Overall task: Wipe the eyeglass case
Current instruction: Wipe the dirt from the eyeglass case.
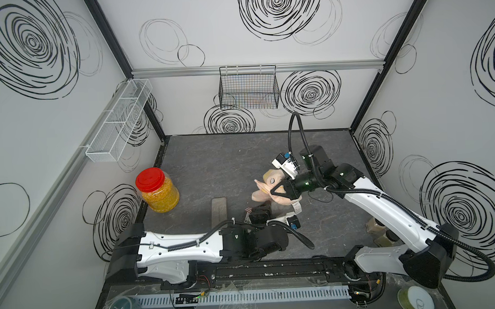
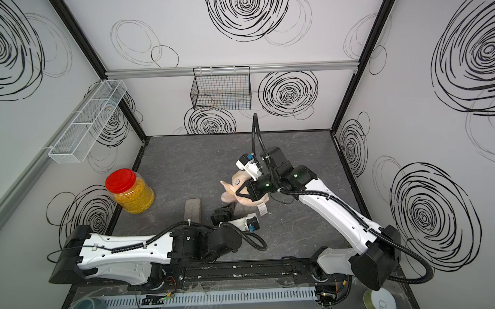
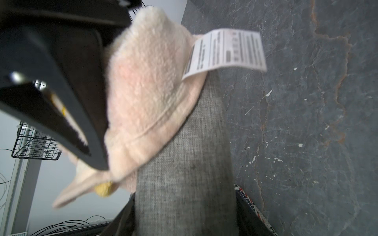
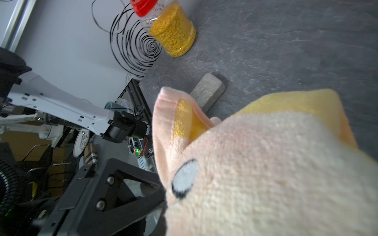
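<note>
The eyeglass case (image 3: 184, 163) is a long grey woven-fabric case. My left gripper (image 3: 186, 214) is shut on its near end and holds it above the table. A fluffy pink-cream cloth (image 3: 147, 81) with yellow patches and a white label lies over the case's far end, touching it. My right gripper (image 1: 278, 189) is shut on that cloth (image 1: 266, 185), and the cloth (image 4: 266, 163) fills most of the right wrist view. In both top views my left gripper (image 1: 259, 212) sits just in front of the cloth (image 2: 236, 186), and the case is mostly hidden there.
A grey oblong block (image 1: 219, 208) lies flat on the table left of my left gripper. A red-lidded jar of yellow grains (image 1: 157, 189) stands by the left wall. A black wire basket (image 1: 248, 88) hangs on the back wall, a white mesh shelf (image 1: 120, 120) on the left wall.
</note>
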`<act>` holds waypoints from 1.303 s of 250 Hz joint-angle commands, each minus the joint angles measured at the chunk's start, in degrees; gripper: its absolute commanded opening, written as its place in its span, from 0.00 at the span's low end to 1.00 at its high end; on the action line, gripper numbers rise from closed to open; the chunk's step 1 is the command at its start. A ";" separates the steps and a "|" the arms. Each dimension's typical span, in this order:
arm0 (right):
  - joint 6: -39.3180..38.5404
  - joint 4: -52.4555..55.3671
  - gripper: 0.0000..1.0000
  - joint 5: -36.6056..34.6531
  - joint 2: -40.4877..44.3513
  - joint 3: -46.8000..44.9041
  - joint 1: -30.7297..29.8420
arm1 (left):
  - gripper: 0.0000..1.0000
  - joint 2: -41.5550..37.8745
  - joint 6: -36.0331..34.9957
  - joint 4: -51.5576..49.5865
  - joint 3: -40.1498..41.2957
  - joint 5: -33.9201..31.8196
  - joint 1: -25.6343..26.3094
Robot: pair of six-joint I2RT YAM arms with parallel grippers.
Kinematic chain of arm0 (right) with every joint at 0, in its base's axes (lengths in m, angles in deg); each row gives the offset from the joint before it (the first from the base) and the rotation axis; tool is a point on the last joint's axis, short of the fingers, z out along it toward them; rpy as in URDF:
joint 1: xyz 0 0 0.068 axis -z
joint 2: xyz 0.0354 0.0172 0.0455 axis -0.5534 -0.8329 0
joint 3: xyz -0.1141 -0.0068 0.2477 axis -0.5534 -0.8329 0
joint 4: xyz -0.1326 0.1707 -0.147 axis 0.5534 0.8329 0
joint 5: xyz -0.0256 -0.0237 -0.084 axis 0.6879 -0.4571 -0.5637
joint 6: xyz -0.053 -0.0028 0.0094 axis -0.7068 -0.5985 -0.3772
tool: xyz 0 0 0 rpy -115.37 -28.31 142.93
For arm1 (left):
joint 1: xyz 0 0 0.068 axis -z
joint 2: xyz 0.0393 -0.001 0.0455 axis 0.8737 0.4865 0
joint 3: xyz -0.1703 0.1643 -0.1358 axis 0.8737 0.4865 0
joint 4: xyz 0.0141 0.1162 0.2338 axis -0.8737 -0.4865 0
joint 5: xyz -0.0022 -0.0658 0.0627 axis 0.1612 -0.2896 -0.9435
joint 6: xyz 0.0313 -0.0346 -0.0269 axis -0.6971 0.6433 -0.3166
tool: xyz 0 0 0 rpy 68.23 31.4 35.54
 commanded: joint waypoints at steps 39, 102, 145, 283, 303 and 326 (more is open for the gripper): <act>-1.72 3.06 0.04 -0.47 5.37 -0.81 5.88 | 0.56 -1.49 0.55 3.73 0.64 -1.23 -0.23; 3.00 -10.43 0.04 10.17 0.13 -0.59 -5.51 | 0.56 0.57 -0.10 4.19 -0.76 -1.32 0.02; 0.90 -3.13 0.04 0.77 1.00 -1.51 -2.25 | 0.56 -0.42 0.63 3.62 -0.01 -1.57 0.12; 2.57 -8.41 0.05 10.62 0.12 -0.75 -4.45 | 0.57 0.57 0.54 4.79 -0.14 -1.01 -0.24; 2.94 -6.47 0.04 7.73 -1.21 -0.55 -4.45 | 0.56 0.53 0.62 4.70 -0.18 -1.33 -0.06; 2.95 -3.02 0.03 1.95 0.00 -1.51 -1.92 | 0.56 -0.08 0.94 4.82 0.31 -1.18 -0.06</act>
